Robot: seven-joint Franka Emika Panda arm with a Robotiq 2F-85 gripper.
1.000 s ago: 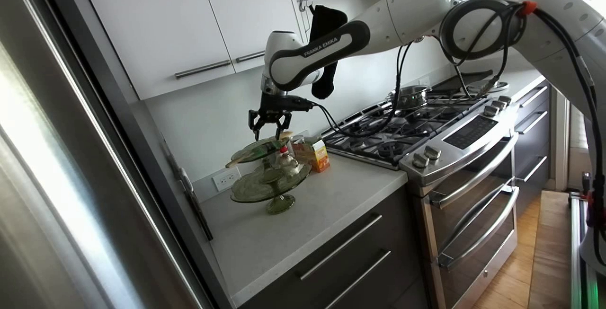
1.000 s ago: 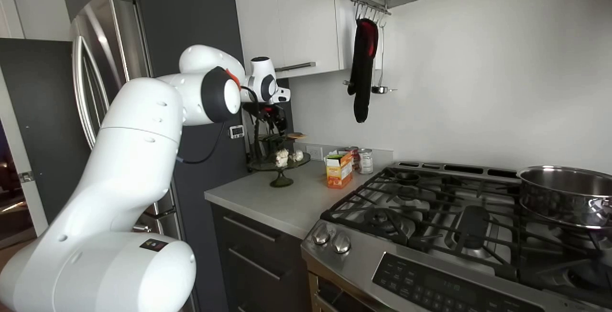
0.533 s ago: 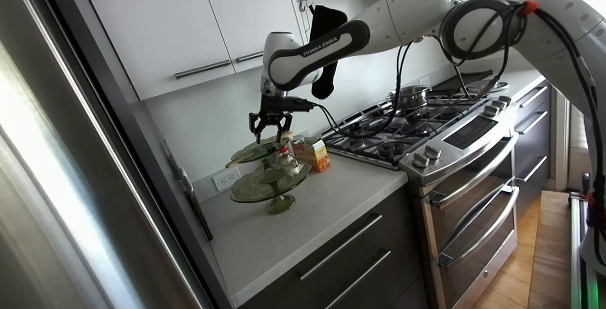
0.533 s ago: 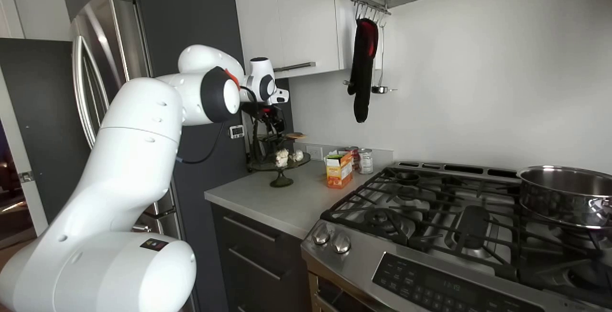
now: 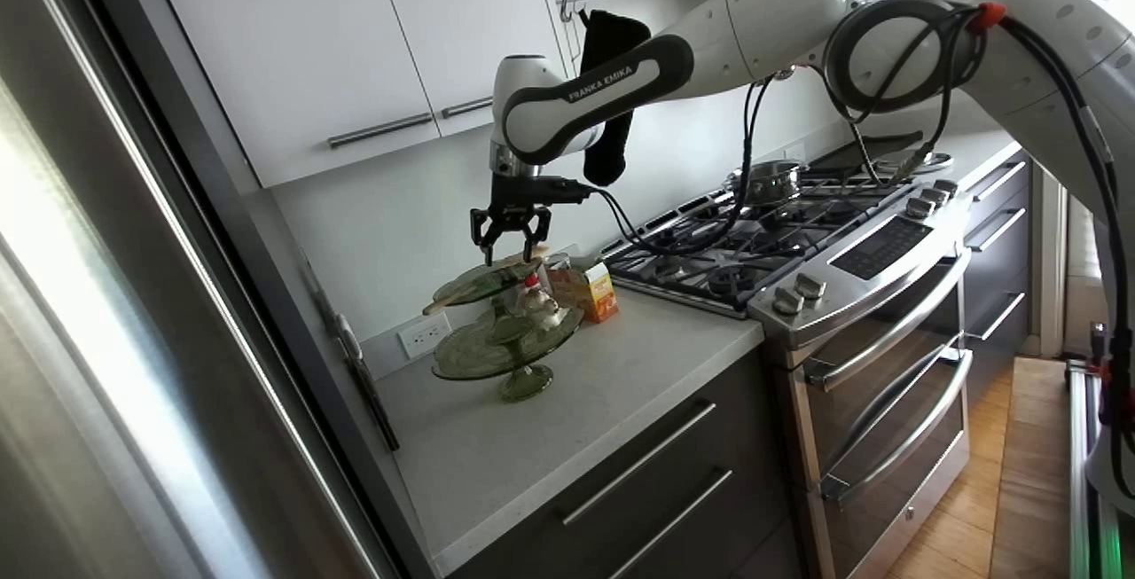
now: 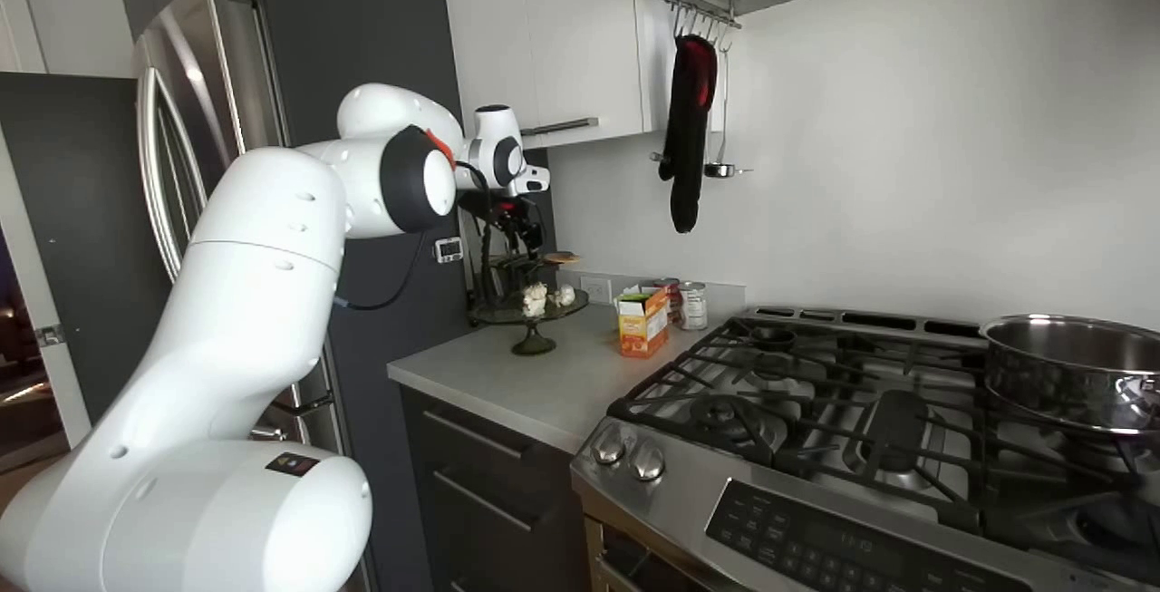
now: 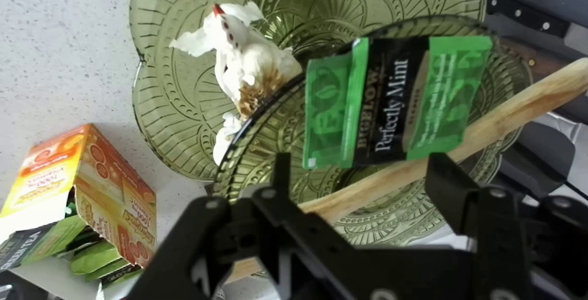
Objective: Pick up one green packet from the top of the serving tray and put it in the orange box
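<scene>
Resting on the upper plate (image 7: 271, 139) of the two-tier glass serving tray (image 5: 479, 353): one green Bigelow Perfectly Mint tea packet (image 7: 390, 102), a corner overlapping a wooden handle (image 7: 514, 114). Axis: long side across the wrist view, slightly higher at right; lettering reads upward. Handling, by judgement: light, pliable, slick wrapper; pinch mid-body, across the short side. Gripper (image 5: 509, 260): just above, fingers apart, holding nothing.

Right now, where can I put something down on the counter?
Bare counter lies in front, between the stand, stove and drawers. It's crowded by the box and cans, and on the top plate: packet, stick, gripper above.
</scene>
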